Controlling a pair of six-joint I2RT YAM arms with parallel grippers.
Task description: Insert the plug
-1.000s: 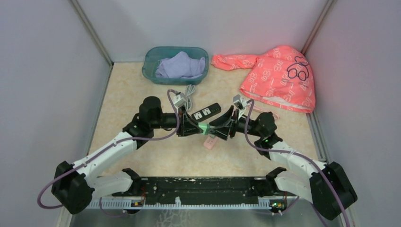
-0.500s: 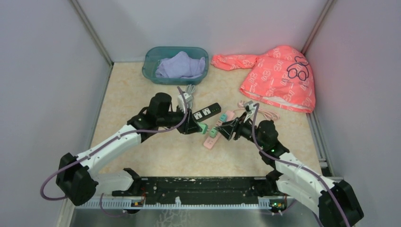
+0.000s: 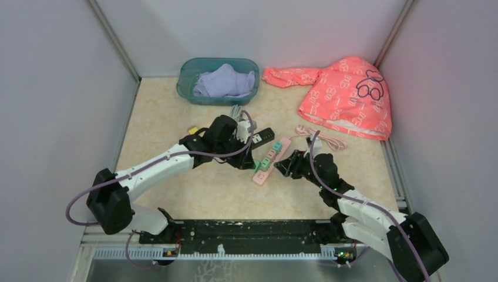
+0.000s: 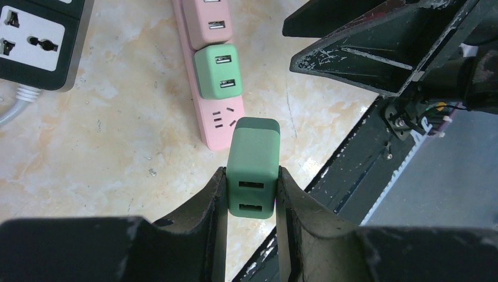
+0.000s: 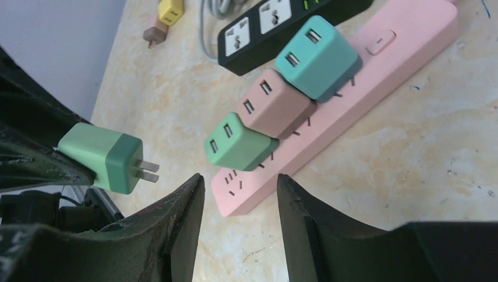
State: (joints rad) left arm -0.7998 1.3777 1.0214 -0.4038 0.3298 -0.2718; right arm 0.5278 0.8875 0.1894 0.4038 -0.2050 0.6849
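Note:
My left gripper (image 4: pixel 249 176) is shut on a green plug (image 4: pixel 252 167), prongs pointing away from the camera, held just above the near end of the pink power strip (image 4: pixel 220 120). In the right wrist view the held plug (image 5: pixel 106 155) hangs left of the strip (image 5: pixel 411 35), prongs bare and level. Three chargers sit in the strip: green (image 5: pixel 238 141), pink (image 5: pixel 273 103), teal (image 5: pixel 317 56). The last socket at the near end is free. My right gripper (image 5: pixel 239 182) stands open and empty just short of that end. From above, the left gripper (image 3: pixel 251 157) and right gripper (image 3: pixel 282 167) flank the strip (image 3: pixel 267 160).
A black power strip (image 3: pixel 263 136) lies just behind the pink one, with a yellow plug (image 3: pixel 192 129) to its left. A teal basin (image 3: pixel 218 81) holding cloth and a pink garment (image 3: pixel 346 97) lie at the back. A pink cable (image 3: pixel 329 140) trails right.
The two grippers met at the green plug a second ago. The left arm has since lowered it towards the strip's near end; the right gripper drew back and dropped low beside the strip.

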